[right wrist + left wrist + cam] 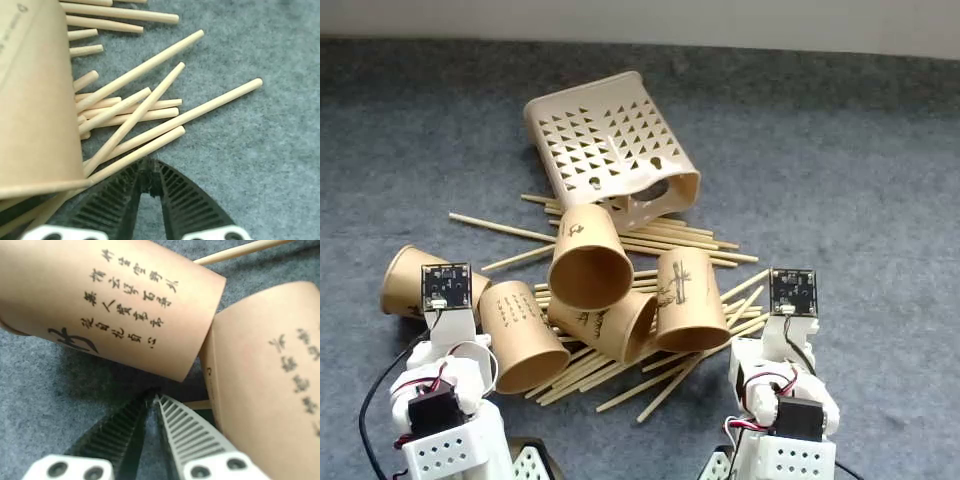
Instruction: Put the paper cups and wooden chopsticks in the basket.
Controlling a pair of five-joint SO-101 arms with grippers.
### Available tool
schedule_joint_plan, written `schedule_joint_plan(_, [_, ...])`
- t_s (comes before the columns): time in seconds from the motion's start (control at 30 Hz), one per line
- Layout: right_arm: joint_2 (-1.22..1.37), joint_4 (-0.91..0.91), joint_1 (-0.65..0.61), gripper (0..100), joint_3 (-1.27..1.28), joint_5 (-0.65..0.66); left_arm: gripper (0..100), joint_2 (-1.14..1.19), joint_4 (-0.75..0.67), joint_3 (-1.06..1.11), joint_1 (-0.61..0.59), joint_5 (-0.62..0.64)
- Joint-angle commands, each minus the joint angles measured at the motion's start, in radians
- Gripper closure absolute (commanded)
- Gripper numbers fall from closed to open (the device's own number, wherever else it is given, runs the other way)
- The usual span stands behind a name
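Several brown paper cups lie on their sides over a scatter of wooden chopsticks [650, 245] on the grey cloth. The beige basket [610, 150] is tipped over just behind them. My left gripper [152, 399] is shut and empty, low over the cloth between one printed cup [110, 300] and another cup [265, 385]. In the high view these are the far-left cup [408, 283] and its neighbour [520, 335]. My right gripper [149, 165] is shut and empty, its tips at the ends of loose chopsticks [150, 102], beside a cup [35, 100].
Three more cups [590, 258] [610, 322] [690, 300] lie clustered in the middle on the chopsticks. Bare grey cloth [860, 180] lies to the right and at the back left. Both arm bases [445, 420] [785, 420] stand at the near edge.
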Motion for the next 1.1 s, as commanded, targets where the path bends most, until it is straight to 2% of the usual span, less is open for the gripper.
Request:
schedule_joint_plan(0.0, [-0.013,-0.016,0.016,99.3,0.137,0.018,99,-0.015,0.002,0.019,0.015,-0.005])
schedule_joint_plan(0.07, [-0.013,-0.061,0.044,99.3,0.073,0.084,99,-0.015,0.002,0.019,0.015,-0.005])
schedule_joint_plan(0.23, [-0.013,-0.084,0.119,99.3,-0.131,0.345,99,-0.015,0.002,0.019,0.015,-0.005])
schedule_joint_plan(0.5, [-0.010,-0.084,0.116,99.0,-0.386,0.327,99,-0.015,0.002,0.019,0.015,-0.005])
schedule_joint_plan(0.63, [0.033,-0.082,0.074,99.0,-0.515,0.327,99,-0.015,0.002,0.019,0.015,-0.005])
schedule_joint_plan(0.97, [0.582,-0.091,-0.125,98.6,-0.869,0.322,99,-0.015,0.002,0.019,0.015,-0.005])
schedule_joint_plan(1.07, [0.722,-0.093,-0.176,93.8,-0.938,0.311,99,-0.015,0.002,0.019,0.015,-0.005])
